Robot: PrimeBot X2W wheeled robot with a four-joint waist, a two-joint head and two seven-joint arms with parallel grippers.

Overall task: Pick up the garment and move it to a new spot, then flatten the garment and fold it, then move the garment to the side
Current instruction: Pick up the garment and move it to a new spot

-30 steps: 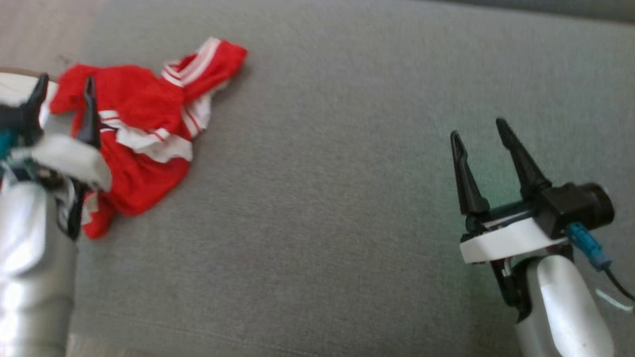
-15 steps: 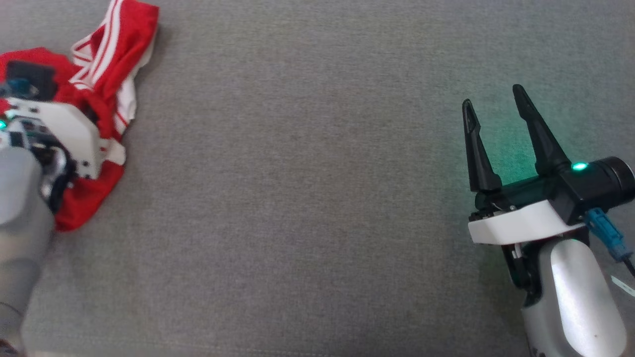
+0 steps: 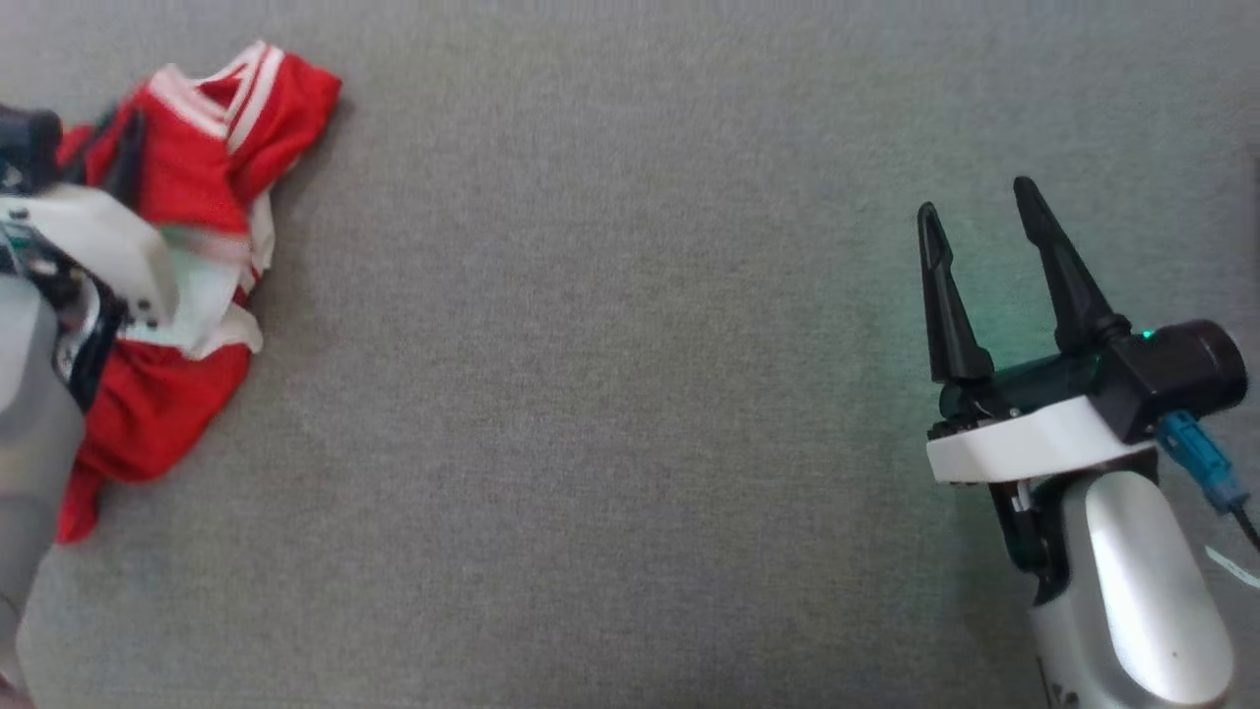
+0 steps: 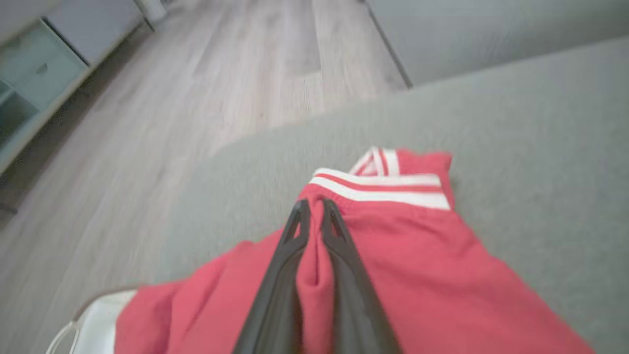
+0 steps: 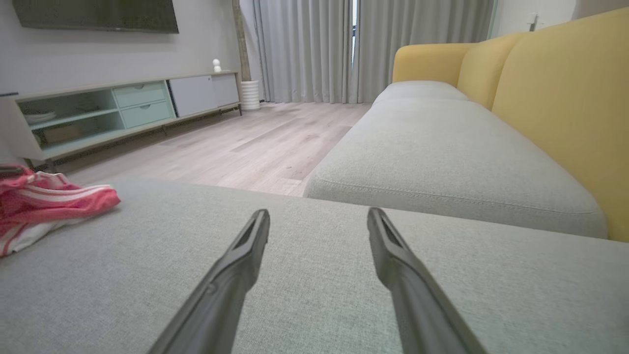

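red knit cloth with white striped bands: the garment (image 3: 157, 404) lies bunched at the left edge of the grey cushion (image 3: 630, 394), close to where the cushion gives way to the wooden floor (image 4: 147, 123). it is crumpled, not spread; one striped band sticks out at the top of the heap and another white band crosses its middle.

handling, as judged: light, soft and limp, with no stiffness to hold a shape. it will sag and trail from any single hold, and loose layers may drag or slip apart. the fabric looks matt rather than slick, so a pinched fold should hold. the banded hem or waist is the firmer place to take it; two separated holds along one edge would serve better for flattening.

left fingers (image 4: 277, 280): closed together on a raised ridge of the red cloth, which is pinched between them just short of the striped band. the hold sits in the body of the cloth, not on an edge. whether the heap is lifted off the cushion cannot be told.

left arm (image 3: 30, 394): comes in from the lower left of the head view, wrist over the heap, fingers laid low and pointing along the cloth.

right fingers (image 3: 947, 305): spread wide, holding nothing. the right arm (image 3: 1132, 591) rises from the lower right, fingers pointing forward and low over bare cushion, well apart from the garment. contact with the cushion cannot be confirmed.
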